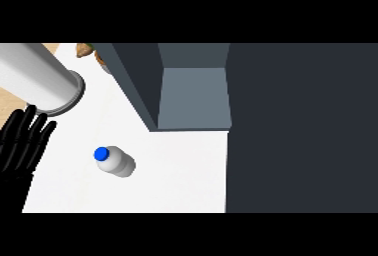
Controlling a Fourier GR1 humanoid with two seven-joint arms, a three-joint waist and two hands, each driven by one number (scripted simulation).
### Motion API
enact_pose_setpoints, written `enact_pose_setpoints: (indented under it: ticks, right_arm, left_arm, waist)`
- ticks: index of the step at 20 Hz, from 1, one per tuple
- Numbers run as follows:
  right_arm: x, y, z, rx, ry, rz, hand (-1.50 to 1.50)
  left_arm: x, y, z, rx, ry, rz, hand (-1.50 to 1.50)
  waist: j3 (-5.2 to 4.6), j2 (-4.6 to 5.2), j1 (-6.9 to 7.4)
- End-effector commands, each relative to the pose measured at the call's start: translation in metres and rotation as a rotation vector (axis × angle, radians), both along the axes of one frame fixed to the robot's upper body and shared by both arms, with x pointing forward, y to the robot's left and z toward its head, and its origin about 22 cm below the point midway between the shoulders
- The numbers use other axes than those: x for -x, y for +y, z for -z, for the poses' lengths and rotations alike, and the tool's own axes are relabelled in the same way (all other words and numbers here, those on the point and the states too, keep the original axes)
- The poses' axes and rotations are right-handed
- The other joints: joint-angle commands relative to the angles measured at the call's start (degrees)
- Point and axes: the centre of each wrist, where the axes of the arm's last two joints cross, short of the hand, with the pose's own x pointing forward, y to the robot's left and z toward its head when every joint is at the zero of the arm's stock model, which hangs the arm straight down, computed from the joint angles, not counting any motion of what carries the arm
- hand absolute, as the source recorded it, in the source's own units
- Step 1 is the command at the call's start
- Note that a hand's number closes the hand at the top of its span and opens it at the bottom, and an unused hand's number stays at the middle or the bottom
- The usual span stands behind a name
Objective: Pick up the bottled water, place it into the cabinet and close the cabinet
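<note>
White bottled water (116, 161) stood upright just right of the spread, empty left hand (22, 142); right hand unseen.

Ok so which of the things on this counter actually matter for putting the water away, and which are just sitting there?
For the job:
bottled water, upright on the white counter
open cabinet
left hand, open at the left edge

Just lying about:
brown item at the top edge, too cut off to identify

Bottled water (114, 161) (blue cap) near open cabinet (193, 97)
</note>
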Motion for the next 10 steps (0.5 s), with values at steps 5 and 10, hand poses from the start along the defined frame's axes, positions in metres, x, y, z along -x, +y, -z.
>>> enact_pose_setpoints:
  ticks: [5,10]
  right_arm:
    - [0.046,0.005,-0.039,0.009,-0.050,0.003,-1.50]
    - [0.045,0.006,-0.028,0.037,-0.072,0.000,-1.50]
  left_arm:
    - [-0.018,0.014,0.029,-0.004,0.087,-0.046,-1.50]
    - [-0.033,0.027,0.066,0.003,0.181,-0.026,-1.50]
  waist:
    - [-0.04,-0.01,-0.47]
    - [-0.05,0.04,-0.66]
